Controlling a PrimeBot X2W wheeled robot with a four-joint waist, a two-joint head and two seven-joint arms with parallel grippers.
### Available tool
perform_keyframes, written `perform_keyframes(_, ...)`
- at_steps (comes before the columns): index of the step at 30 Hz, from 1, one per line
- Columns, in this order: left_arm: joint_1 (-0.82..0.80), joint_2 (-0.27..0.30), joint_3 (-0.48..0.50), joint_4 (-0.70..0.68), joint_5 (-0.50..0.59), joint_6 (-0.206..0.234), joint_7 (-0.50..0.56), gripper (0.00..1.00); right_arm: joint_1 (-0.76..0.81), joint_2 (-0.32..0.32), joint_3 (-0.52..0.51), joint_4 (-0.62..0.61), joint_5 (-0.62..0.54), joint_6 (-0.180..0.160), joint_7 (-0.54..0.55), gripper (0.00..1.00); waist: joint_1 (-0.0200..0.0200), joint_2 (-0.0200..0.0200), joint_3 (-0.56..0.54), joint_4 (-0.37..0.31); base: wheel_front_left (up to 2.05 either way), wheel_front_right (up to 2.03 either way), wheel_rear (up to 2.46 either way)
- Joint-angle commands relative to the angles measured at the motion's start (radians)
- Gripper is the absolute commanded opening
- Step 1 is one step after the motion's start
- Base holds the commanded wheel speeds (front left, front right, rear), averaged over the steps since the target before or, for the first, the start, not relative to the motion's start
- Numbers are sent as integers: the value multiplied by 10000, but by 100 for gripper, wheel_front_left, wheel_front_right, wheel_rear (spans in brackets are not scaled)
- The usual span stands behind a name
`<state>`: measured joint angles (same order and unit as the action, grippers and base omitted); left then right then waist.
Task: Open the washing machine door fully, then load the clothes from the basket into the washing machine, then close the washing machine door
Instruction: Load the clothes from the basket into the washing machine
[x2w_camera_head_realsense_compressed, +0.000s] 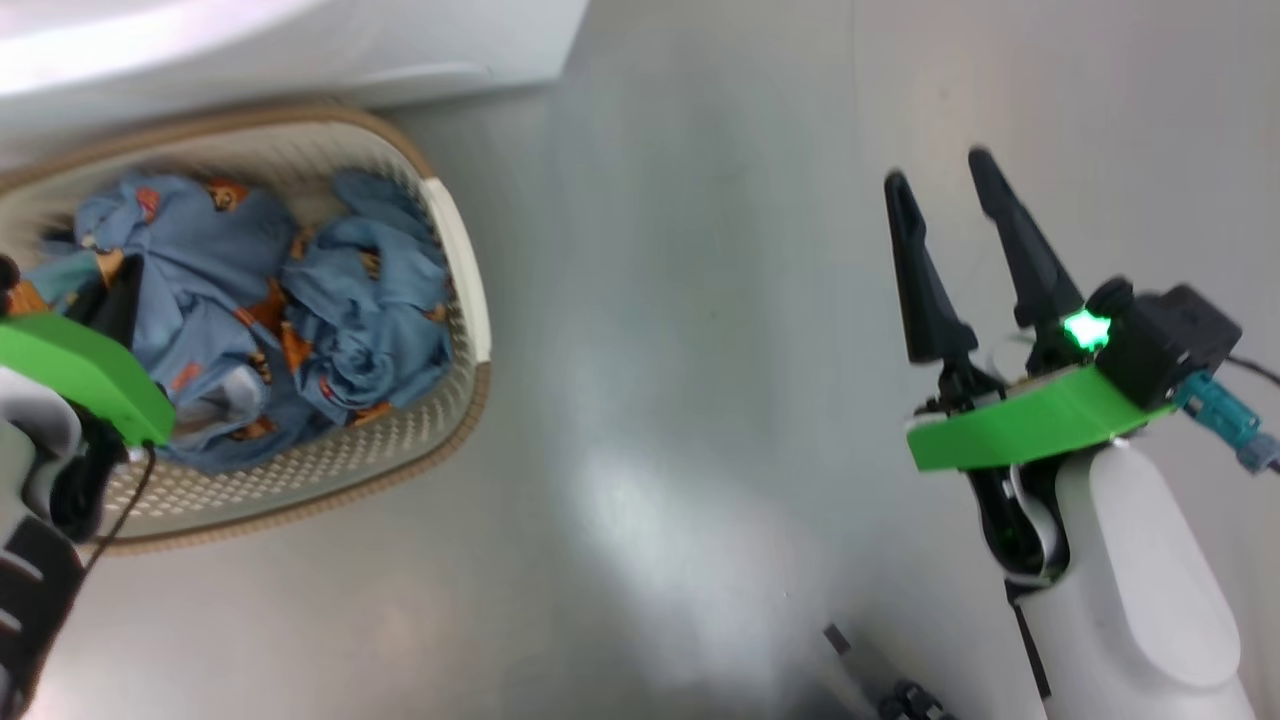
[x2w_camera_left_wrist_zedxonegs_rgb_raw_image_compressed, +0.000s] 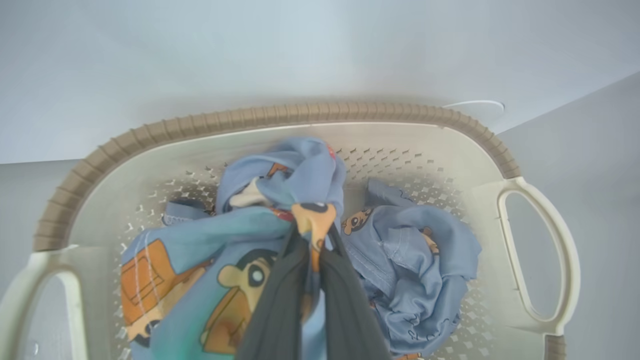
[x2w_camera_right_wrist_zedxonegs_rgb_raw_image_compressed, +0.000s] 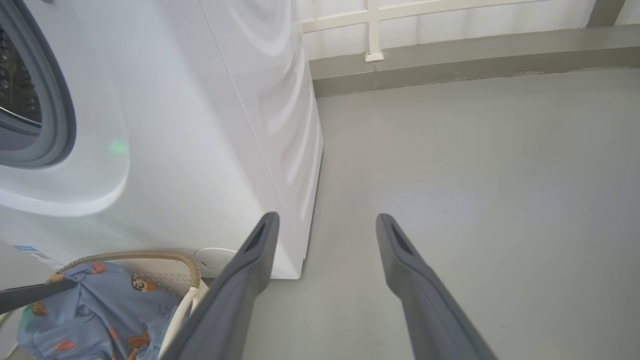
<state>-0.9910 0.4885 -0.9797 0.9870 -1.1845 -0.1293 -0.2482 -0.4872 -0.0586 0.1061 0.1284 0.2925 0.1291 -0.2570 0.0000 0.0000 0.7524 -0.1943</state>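
Head view put the left tool (x2w_camera_head_realsense_compressed: 118, 300) at the frame's left edge, its long dark fingers sunk into the light-blue, bear-printed clothes (x2w_camera_head_realsense_compressed: 330, 310). These lay heaped in the cream perforated plastic basket (x2w_camera_head_realsense_compressed: 462, 270) with its brown woven-look rim. Left wrist view showed those fingers pressed together on a narrow fold of one bundle. So thin a pinch could well slip once the weight came on, dropping the cloth back into the basket or onto the grey floor (x2w_camera_head_realsense_compressed: 700, 350). The second bundle lay touching the first. If the two were tangled, a lift might drag both, or snag the rim and tip the light basket. The big white front-loading washing machine (x2w_camera_head_realsense_compressed: 300, 40) stood just beyond the basket, at the upper left. In the right wrist view its grey gasket (x2w_camera_right_wrist_zedxonegs_rgb_raw_image_compressed: 60, 115) and steel drum (x2w_camera_right_wrist_zedxonegs_rgb_raw_image_compressed: 17, 80) stood uncovered. At the right, the right tool (x2w_camera_head_realsense_compressed: 935, 170) hung over bare floor, fingers well apart, holding nothing.
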Motion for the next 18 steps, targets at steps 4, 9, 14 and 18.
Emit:
perform_keyframes(4,1091,234,1776,-593,1013,-14,-133,0,874,76,-9,38,-219,16,-48,100,0,0,-1519,628,0,0,0)
perform_keyframes(9,2188,-39,3430,-1317,2099,-14,-134,0,1334,-52,-136,229,-209,16,-48,100,0,0,-2337,859,0,0,0)
perform_keyframes(14,3064,-295,4630,-1930,3003,-14,-134,0,1659,-183,-167,339,-154,16,-48,100,0,0,-2910,1011,0,0,0)
perform_keyframes(18,3859,-580,5664,-2592,3850,-14,-134,0,1977,-318,-186,423,-99,16,-48,100,0,0,-3449,1146,0,0,0)
